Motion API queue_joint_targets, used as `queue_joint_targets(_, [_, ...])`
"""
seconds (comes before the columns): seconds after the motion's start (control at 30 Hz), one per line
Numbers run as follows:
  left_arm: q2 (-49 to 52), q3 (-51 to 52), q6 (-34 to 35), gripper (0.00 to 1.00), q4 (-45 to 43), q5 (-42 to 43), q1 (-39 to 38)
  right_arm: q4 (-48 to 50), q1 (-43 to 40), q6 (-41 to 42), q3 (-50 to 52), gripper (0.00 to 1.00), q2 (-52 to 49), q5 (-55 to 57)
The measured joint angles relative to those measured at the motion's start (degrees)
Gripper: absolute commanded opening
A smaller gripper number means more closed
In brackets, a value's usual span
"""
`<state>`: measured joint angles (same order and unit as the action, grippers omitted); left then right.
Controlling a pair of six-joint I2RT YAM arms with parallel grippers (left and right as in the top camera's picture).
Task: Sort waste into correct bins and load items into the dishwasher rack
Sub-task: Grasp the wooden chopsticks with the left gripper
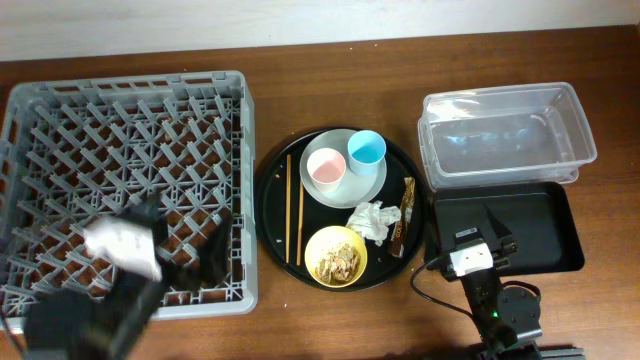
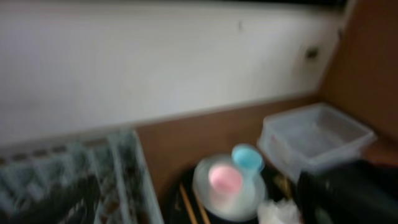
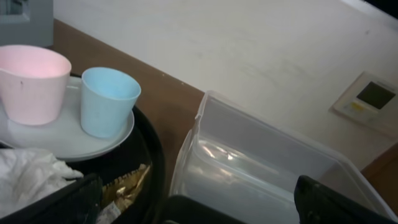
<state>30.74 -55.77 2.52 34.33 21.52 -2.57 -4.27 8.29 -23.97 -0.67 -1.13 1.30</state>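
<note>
Overhead looks straight down, whole table [image 1: 330, 80] in frame: dishwasher rack [image 1: 245, 180] left, clear tub [image 1: 505, 135] right. Left wrist view is blurred, raised, set farther back, facing across the table to the wall [image 3: 186, 37]. Right wrist sits low and close, also facing the wall. All three share pink cup [image 3: 32, 81], blue cup [image 3: 109, 99] and clear tub

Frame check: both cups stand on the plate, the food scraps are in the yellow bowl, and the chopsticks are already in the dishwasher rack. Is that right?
Not quite. The chopsticks are not in the dishwasher rack; they lie on the round black tray, just left of the plate. The overhead view shows it. The rest holds.
</note>
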Motion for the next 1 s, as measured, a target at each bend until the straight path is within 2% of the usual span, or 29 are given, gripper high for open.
queue_joint_targets(0.03, [11.7,-11.0,-0.6,1.00,6.1,2.9,0.0,0.0,0.0,0.0,0.0,0.99,-0.2,0.0])
queue_joint_targets(0.07, [21.5,-19.7,-1.2,1.00,17.7,5.1,-0.1,0.0,0.0,0.0,-0.1,0.99,-0.1,0.0])
queue_joint_targets(0.1, [27.8,-25.0,-1.4,1.00,23.3,6.1,-0.1,0.0,0.0,0.0,-0.1,0.99,-0.2,0.0])
queue_joint_targets(0.17, [44.0,-32.5,-1.4,0.99,28.3,8.6,0.0,0.0,0.0,0.0,-0.1,0.99,-0.1,0.0])
queue_joint_targets(0.2, [48.3,-32.6,-1.4,0.81,30.2,10.6,0.0,0.0,0.0,0.0,-0.1,0.99,-0.1,0.0])
queue_joint_targets(0.23, [51.5,-32.9,-1.4,0.45,31.3,12.7,0.0,0.0,0.0,0.0,-0.1,0.99,-0.1,0.0])
queue_joint_targets(0.27, [54.9,-33.0,-1.4,0.26,33.2,14.5,-0.3,0.0,0.0,0.0,-0.1,0.99,-0.1,0.0])
queue_joint_targets(0.3, [58.4,-33.0,-1.2,0.20,35.1,15.1,-1.1,0.0,0.0,0.0,-0.1,0.99,-0.1,0.0])
queue_joint_targets(0.4, [63.1,-31.8,-0.3,0.20,35.1,9.0,-7.0,0.0,0.0,0.0,-0.1,0.99,-0.1,0.0])
queue_joint_targets(0.47, [65.8,-27.9,5.0,0.20,32.3,-1.4,-16.0,0.0,0.0,0.0,-0.1,0.99,-0.1,0.0])
queue_joint_targets(0.57, [66.3,-21.4,13.6,0.20,20.2,-15.7,-24.3,0.0,0.0,0.0,-0.1,0.99,-0.1,0.2])
queue_joint_targets(0.63, [66.4,-16.3,17.0,0.20,13.0,-20.9,-26.3,0.0,0.0,0.0,-0.1,0.99,-0.1,0.2])
queue_joint_targets(0.7, [66.3,-10.9,18.2,0.20,4.1,-22.7,-26.3,0.0,0.0,0.0,-0.1,0.99,-0.1,0.2])
queue_joint_targets(0.77, [66.4,-6.1,20.1,0.20,-1.0,-23.5,-26.3,0.0,0.0,0.0,-0.1,0.99,-0.1,0.2])
queue_joint_targets(0.97, [72.4,-2.7,21.3,0.19,-10.7,-25.2,-26.3,0.0,0.0,0.0,-0.1,0.99,-0.1,0.2])
queue_joint_targets(1.0, [73.6,-2.7,21.4,0.11,-11.0,-26.4,-26.3,0.0,0.0,0.0,-0.1,0.99,-0.1,0.2])
